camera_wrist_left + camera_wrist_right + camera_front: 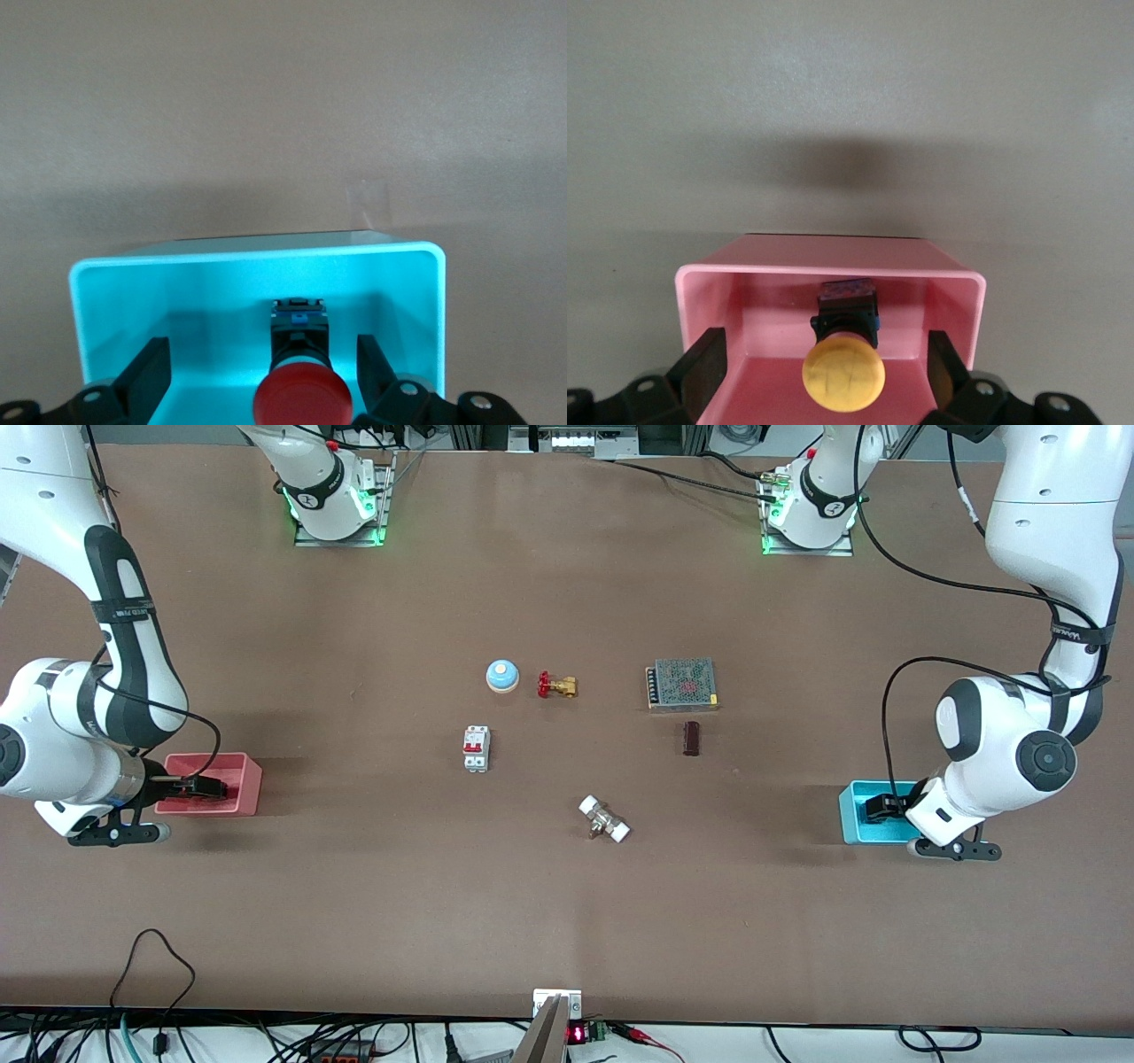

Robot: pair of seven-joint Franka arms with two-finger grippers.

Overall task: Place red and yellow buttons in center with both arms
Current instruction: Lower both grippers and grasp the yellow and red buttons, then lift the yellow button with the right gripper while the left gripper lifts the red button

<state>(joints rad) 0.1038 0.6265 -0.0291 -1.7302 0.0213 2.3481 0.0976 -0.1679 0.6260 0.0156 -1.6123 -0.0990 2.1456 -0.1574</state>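
Observation:
The red button (303,394) lies in a cyan bin (257,264) at the left arm's end of the table. My left gripper (263,379) is open inside the bin, with one finger on each side of the button and not touching it. The yellow button (843,376) lies in a pink bin (833,271) at the right arm's end. My right gripper (827,370) is open around it, also apart from it. In the front view both grippers reach into the cyan bin (858,815) and the pink bin (239,779) and hide the buttons. The table's center (567,766) is bare brown surface.
Round the center lie a blue dome (501,676), a brass valve with a red handle (556,685), a white breaker (477,748), a mesh-topped box (681,684), a dark cylinder (692,738) and a white-ended fitting (604,819).

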